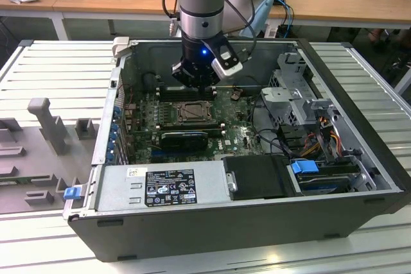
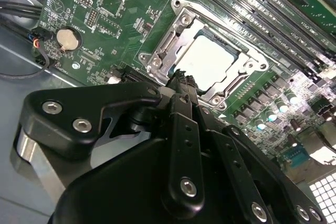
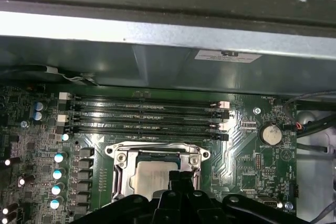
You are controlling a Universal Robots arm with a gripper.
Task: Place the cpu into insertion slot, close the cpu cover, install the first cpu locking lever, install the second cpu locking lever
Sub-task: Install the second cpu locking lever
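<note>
- While the arm hangs over the open computer case point(image 1: 359, 158), its tool point(image 2: 184, 80) sits just above the slot point(image 2: 207, 59), fingers drawn together to a narrow tip with nothing between them.
- Inside the slot lies the cpu point(image 2: 212, 59), flat and square to the rim, so placement looks done.
- Around the chip sits a silver frame, probably the cover point(image 2: 173, 30) already lowered; from this angle I cannot be sure it is fully down.
- With the tip pointed at the frame's near edge, the tool seems set for pressing or hooking rather than grasping.
- Memory slots point(image 3: 144, 116) run alongside, clear of the tool.
</note>
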